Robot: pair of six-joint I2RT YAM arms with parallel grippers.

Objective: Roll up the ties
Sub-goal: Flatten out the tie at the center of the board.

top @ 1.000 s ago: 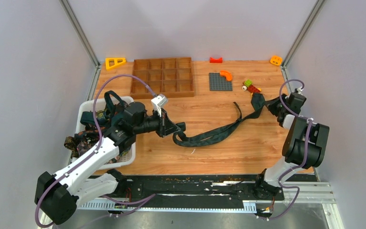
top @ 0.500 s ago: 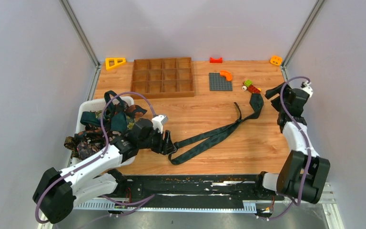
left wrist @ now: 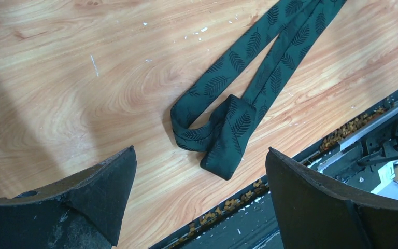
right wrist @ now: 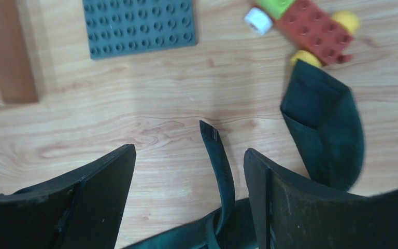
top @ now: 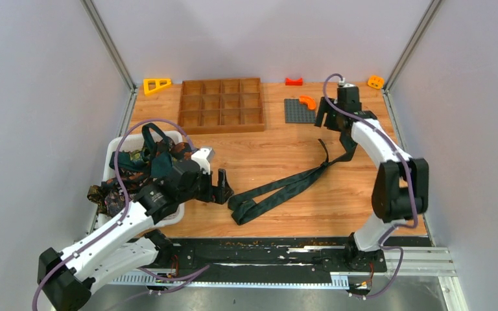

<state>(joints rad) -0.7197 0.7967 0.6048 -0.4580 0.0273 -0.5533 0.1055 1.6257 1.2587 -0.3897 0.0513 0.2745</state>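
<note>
A dark green leaf-patterned tie (top: 285, 188) lies flat across the table. Its folded, looped end (left wrist: 223, 135) is near the front edge, and its wide end (right wrist: 324, 124) lies by the toy bricks. The narrow tip (right wrist: 215, 155) curls up off the wood. My left gripper (top: 222, 188) hovers open just left of the loop, nothing between its fingers (left wrist: 201, 151). My right gripper (top: 324, 120) is open above the narrow tip (right wrist: 189, 150), not touching it. More ties (top: 149, 162) are heaped in the white basket (top: 113, 152).
A wooden compartment tray (top: 222, 103) stands at the back. A grey baseplate (top: 298, 111) with an orange piece and some toy bricks (right wrist: 316, 31) lie near the right gripper. A yellow triangle (top: 157, 84) and red and orange blocks sit along the far edge.
Both grippers opened and let go of the tie, which dropped flat. The left arm drew back toward the front left. The right arm swung left and toward the back.
</note>
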